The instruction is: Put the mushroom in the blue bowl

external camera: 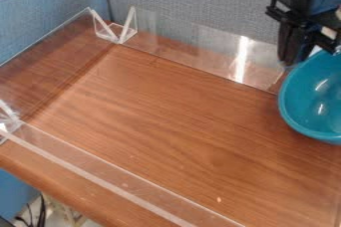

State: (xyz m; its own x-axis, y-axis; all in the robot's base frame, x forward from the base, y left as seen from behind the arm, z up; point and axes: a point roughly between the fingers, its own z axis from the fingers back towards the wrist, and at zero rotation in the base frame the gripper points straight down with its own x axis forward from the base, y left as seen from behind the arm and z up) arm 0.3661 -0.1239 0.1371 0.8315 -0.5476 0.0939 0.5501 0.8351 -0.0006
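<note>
The blue bowl (317, 100) sits at the right edge of the wooden table, cut off by the frame; its inside is plain and holds nothing that I can see. My black gripper (292, 58) hangs pointing down just behind the bowl's far left rim, fingers close together and shut. Nothing can be made out between the dark fingertips. The mushroom is hidden or out of view.
A low clear plastic wall (220, 54) rims the brown tabletop (147, 112) on all sides. A small clear triangular stand (118, 27) sits in the far left corner. A grey-blue fabric partition (200, 2) rises behind the table.
</note>
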